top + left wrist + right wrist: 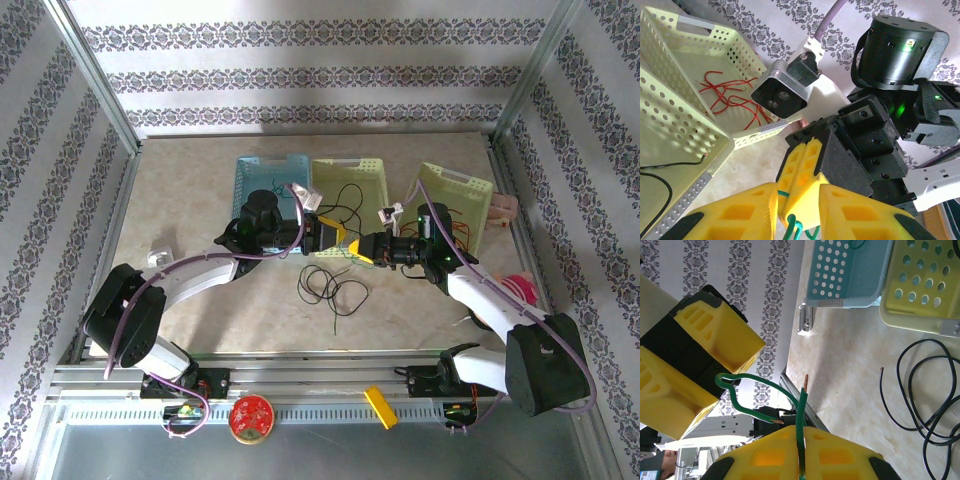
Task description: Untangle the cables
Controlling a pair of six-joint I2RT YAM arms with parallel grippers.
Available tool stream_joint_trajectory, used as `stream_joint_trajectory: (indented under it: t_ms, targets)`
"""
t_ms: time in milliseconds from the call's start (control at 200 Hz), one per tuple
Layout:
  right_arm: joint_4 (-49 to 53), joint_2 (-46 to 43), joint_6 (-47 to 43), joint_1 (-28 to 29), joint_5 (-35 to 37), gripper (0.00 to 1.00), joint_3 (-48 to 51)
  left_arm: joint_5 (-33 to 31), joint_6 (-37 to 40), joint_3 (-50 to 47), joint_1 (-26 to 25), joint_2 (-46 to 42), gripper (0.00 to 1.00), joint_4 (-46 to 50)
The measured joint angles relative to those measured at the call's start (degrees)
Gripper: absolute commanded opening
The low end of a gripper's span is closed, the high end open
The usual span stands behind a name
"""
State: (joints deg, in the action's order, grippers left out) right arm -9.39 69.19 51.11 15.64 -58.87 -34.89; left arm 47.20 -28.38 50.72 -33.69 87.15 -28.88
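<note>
Over beige marbled tabletop (200,300), right gripper (801,452) is pinching one thin green wire (802,415), red wires (732,97) are lying sorted in a pale basket (450,178) at two o'clock, black wire loops (335,287) waiting at six.

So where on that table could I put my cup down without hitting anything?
Bare tabletop lies at the back left, between the left wall and the blue basket; also the near strip in front of the black cables. The middle is crowded: left end effector and right end effector meet beside those cables.
</note>
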Motion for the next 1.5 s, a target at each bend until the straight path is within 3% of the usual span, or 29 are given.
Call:
stream_joint_trajectory:
  t_ms: [215, 345, 480, 595, 799, 1089, 1234, 1469, 1499]
  targets:
    - [0.33, 0.0, 0.07, -0.04, -0.02, 0.0, 0.0, -0.57, 2.47, 1.2, 0.0, 0.2, 0.0, 3.39]
    - [0.39, -0.02, 0.42, -0.15, 0.02, 0.0, 0.0, -2.84, 3.41, 1.27, -0.07, 0.17, 0.0, 4.68]
    - [-0.04, -0.02, 1.2, -0.26, 0.74, 0.0, 0.0, -11.56, 2.58, -0.42, -0.68, -1.29, 0.0, 4.28]
    - [-0.26, -0.04, 1.05, -0.5, 2.05, 0.0, -0.02, -18.97, -2.08, -2.56, -0.92, -3.45, 0.0, 2.58]
    - [4.55, -0.17, -3.39, 0.04, 6.45, 0.01, -3.67, -23.45, -11.74, -3.3, -0.74, -3.91, 0.0, -2.47]
    - [12.09, -4.13, -7.52, 1.53, 22.6, 0.03, -6.05, -22.05, -19.67, -3.43, -0.7, -3.69, 0.0, -8.94]
    - [17.49, -4.83, -6.08, 1.36, 30.86, 0.03, -3.93, -21.29, -20.96, -3.61, 1.79, -3.63, 0.0, -17.33]
    - [19.43, -4.83, -3.43, 0.59, 33.99, 0.03, -1.95, -16.22, -19.82, -3.63, 0.63, -3.65, 0.0, -19.82]
    - [19.23, -4.83, -3.28, 0.57, 33.86, 0.03, -1.75, -16.13, -19.47, -3.69, 0.59, -3.65, 0.05, -19.71]
